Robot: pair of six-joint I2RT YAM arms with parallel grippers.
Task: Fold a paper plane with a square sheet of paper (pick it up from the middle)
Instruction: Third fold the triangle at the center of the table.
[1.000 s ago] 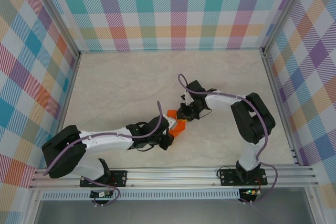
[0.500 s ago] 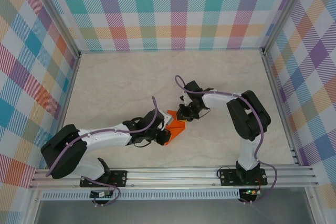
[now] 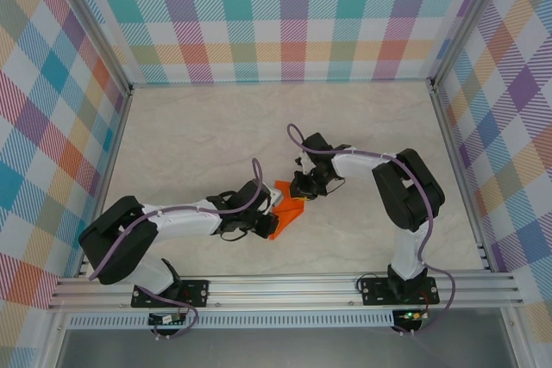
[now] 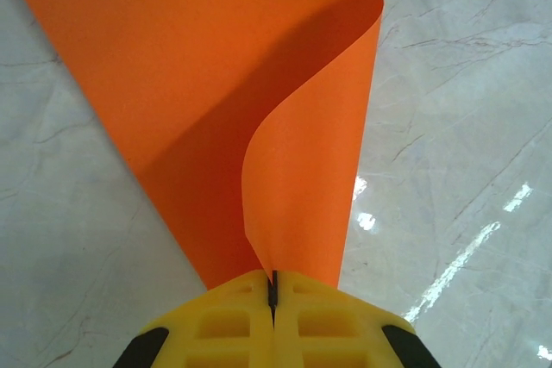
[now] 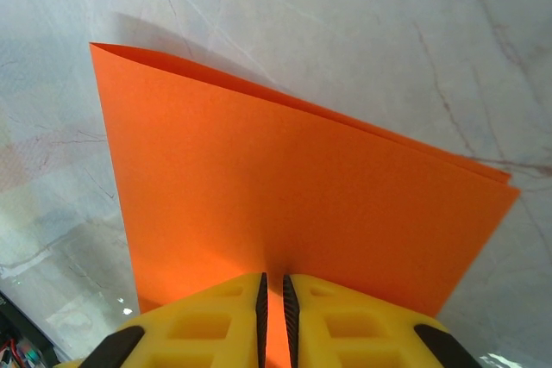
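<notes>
Left gripper (image 4: 272, 292) is clamped tight on a corner of the paper (image 4: 198, 66), curling that flap up and over. Right gripper (image 5: 274, 289) is at the doubled edge, jaws slightly open. In the last second the left one tugged its corner toward the near left, and is still moving. The paper sits mid-table (image 3: 198, 135) between the grippers. I'd say the fold is set up but not creased yet.
</notes>
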